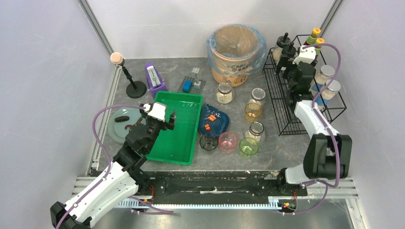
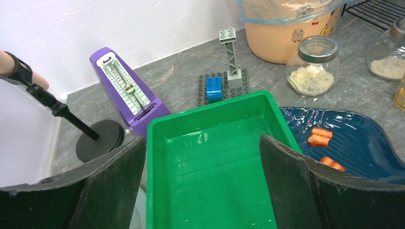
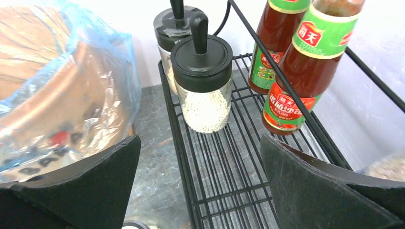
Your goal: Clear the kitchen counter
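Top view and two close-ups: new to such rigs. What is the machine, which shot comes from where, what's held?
Two robot arms are bolted at the near edge of the counter. The top view looks down from behind them; the close-ups come from wrist cameras, the dark shapes below being each arm's own fingers. The left gripper is open over a green tray; the right gripper is open over a wire rack with bottles. Jars, cups, a blue plate and a bin stand on the counter. Nothing is held.

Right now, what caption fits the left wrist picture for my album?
Open left gripper hovers over the green tray on the grey counter.
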Robot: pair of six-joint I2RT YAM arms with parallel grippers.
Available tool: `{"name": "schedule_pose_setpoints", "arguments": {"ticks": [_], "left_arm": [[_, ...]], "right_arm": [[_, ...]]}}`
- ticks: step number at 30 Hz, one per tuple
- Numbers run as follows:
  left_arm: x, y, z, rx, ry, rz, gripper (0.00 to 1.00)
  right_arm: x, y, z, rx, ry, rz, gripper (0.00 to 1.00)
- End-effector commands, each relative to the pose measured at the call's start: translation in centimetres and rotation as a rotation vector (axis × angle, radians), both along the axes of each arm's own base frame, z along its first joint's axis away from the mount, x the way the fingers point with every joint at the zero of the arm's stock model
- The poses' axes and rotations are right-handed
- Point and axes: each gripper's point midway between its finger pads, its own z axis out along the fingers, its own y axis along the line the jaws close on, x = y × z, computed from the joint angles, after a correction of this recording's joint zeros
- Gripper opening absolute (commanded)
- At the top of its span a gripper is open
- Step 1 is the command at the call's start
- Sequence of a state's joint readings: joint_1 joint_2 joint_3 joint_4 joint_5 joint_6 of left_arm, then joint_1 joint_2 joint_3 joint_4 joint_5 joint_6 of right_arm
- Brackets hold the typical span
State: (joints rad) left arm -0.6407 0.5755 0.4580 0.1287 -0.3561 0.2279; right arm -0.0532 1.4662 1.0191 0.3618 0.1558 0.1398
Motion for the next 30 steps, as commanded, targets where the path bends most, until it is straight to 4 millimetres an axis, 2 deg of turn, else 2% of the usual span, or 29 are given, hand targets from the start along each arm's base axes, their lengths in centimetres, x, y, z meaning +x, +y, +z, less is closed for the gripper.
{"name": "schedule_pose_setpoints", "arguments": {"ticks": [1, 5, 8, 13, 20, 26, 30], "left_arm": [[0.0, -0.2, 2.0, -0.126, -0.008, 0.007, 0.94], [-0.1, -0.5, 2.3, -0.216, 0.044, 0.015, 0.94], [-0.3, -1.1, 2.3, -0.289, 0.102, 0.005, 0.95], [-1.1, -2.1, 0.9, -0.319, 0.208, -0.034, 0.95], [-2.1, -2.3, -1.0, -0.275, 0.284, -0.065, 0.95], [-1.9, -2.5, -2.1, -0.238, 0.29, -0.072, 0.94], [-1.6, -2.6, -2.9, -0.234, 0.298, -0.061, 0.94]], "right_arm": [[-2.1, 2.2, 1.6, 0.048, 0.052, 0.047, 0.98], [-3.7, 5.5, 1.2, 0.03, 0.152, 0.116, 0.98], [-5.2, 8.0, 0.2, -0.041, 0.221, 0.199, 0.98], [-6.9, 10.8, -2.2, -0.193, 0.29, 0.403, 0.98], [-7.0, 12.1, -6.0, -0.379, 0.45, 0.607, 0.98], [-6.3, 12.8, -8.4, -0.484, 0.522, 0.745, 0.98], [-5.4, 12.2, -9.4, -0.484, 0.56, 0.812, 0.98]]}}
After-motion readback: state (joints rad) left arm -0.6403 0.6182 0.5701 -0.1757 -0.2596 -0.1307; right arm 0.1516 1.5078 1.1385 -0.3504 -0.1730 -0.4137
